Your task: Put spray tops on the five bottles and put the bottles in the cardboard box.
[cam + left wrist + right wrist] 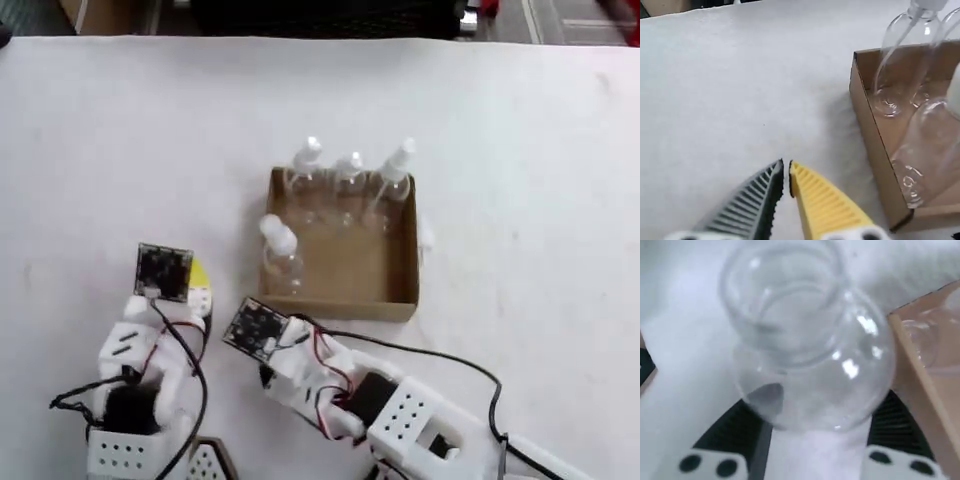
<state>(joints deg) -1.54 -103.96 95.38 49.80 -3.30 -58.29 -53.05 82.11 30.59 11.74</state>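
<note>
the right gripper is clamped on a clear plastic bottle, with one black jaw on each side of its rounded body. the bottle's neck is open and bare. the cardboard box lies just beside this gripper. the bottle looks light, thin-walled and slick, so a hard squeeze may dent it or let it twist. a hold on the straight body probably sits steadiest. the left gripper has its jaws together on nothing, with the box off to its yellow side.

No legible text, label, brand, number or sign on the box or bottles.
</note>
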